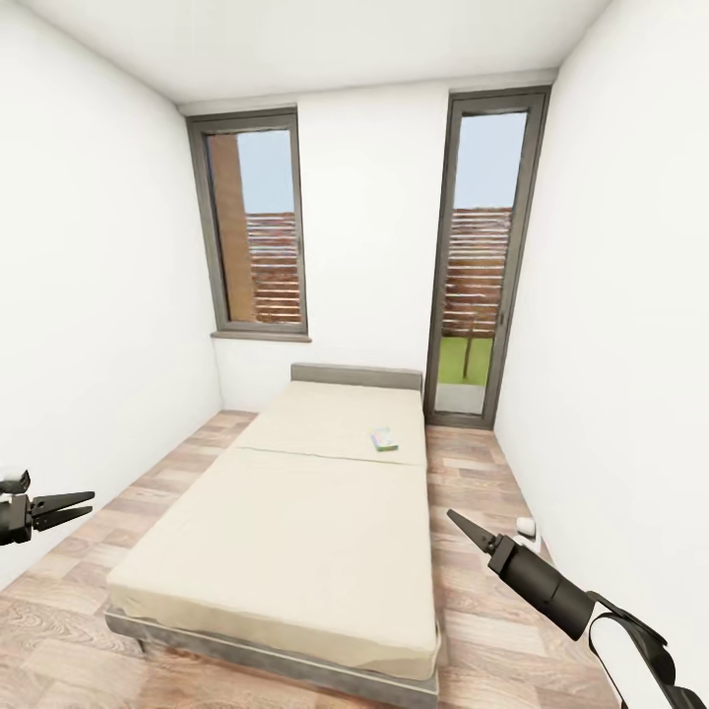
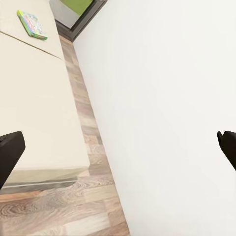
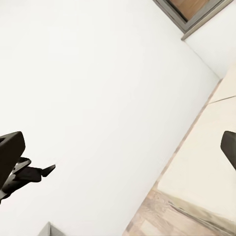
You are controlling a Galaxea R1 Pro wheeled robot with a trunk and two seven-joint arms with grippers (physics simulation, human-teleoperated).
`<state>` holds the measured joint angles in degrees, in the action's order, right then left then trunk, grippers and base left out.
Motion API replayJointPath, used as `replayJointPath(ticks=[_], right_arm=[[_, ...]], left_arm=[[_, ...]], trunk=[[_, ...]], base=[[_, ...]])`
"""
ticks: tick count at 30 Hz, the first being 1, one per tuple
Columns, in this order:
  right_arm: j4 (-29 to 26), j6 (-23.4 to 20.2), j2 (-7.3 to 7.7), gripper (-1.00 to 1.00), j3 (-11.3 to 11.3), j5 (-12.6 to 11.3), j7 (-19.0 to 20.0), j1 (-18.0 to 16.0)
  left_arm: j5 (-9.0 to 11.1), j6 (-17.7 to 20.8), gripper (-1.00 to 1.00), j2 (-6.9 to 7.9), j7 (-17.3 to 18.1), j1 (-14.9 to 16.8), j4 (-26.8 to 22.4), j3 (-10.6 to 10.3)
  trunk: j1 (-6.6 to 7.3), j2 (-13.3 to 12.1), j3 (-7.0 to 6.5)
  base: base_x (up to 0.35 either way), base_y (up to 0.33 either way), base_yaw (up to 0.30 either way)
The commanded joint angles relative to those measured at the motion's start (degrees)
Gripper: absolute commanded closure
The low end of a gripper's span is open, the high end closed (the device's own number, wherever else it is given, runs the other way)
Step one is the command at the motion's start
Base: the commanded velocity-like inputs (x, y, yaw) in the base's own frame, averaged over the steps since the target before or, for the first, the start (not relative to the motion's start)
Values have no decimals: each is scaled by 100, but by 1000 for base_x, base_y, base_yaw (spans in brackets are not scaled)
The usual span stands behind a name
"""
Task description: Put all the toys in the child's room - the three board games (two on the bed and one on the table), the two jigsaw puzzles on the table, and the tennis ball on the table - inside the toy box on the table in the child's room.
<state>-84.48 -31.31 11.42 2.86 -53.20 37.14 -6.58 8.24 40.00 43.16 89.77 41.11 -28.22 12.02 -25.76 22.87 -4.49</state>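
One board game (image 1: 384, 439), a flat box with a green and white printed lid, lies on the far panel of the cream bed (image 1: 295, 532), near its right edge. The left wrist view shows the same board game (image 2: 32, 24) on the bed (image 2: 34, 113). My left gripper (image 1: 77, 507) hangs open and empty off the bed's left side. My right gripper (image 1: 463, 525) hangs open and empty off the bed's right front corner. Both are well short of the box. The table, toy box, jigsaw puzzles and tennis ball are out of view.
White walls close in on both sides, with strips of wood-plank floor (image 1: 473, 492) along the bed. A window (image 1: 251, 226) and a tall glass door (image 1: 483, 256) are in the far wall. A small white part of my right arm shows by its gripper.
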Motion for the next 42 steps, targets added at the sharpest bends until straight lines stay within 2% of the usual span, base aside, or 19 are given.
replayJointPath(ticks=[1,5,9,12,13,15,21,29,42], right_arm=[[1,-44,0,-100,5,-42,0,-1],[1,-43,0,-100,0,-42,2,-4],[-129,-174,-130,-100,-34,17,-127,-10],[-141,-271,-227,-100,-34,17,-224,-10],[-107,-303,-259,-100,-32,16,-256,-10],[-43,-324,-233,-100,-26,14,-320,-10],[135,-129,-223,-100,-26,12,-129,-10],[240,41,-220,-100,-30,11,30,-10],[239,54,-219,-100,-31,26,35,-10]], left_arm=[[-7,61,-100,0,23,3,1,2],[-7,61,-100,0,23,3,1,0],[-138,191,-100,-131,-107,-4,-129,-130],[-146,287,-100,-229,-203,-4,-225,-227],[-112,319,-100,-261,-235,-5,-257,-215],[-47,304,-100,-326,-168,-2,-227,-150],[28,111,-100,-520,23,1,-35,41],[44,25,-100,-779,23,2,54,76],[46,11,-100,-800,23,3,62,81]], trunk=[[-2,4,4],[-2,4,9],[-2,5,9],[-2,5,9],[-2,5,9],[-2,5,9],[-2,5,9],[-2,5,9],[-2,5,9]], base=[[0,-148,31],[0,-207,19],[0,0,0],[0,0,0],[0,0,0],[0,0,0],[0,0,0],[23,-14,0],[152,-135,0]])
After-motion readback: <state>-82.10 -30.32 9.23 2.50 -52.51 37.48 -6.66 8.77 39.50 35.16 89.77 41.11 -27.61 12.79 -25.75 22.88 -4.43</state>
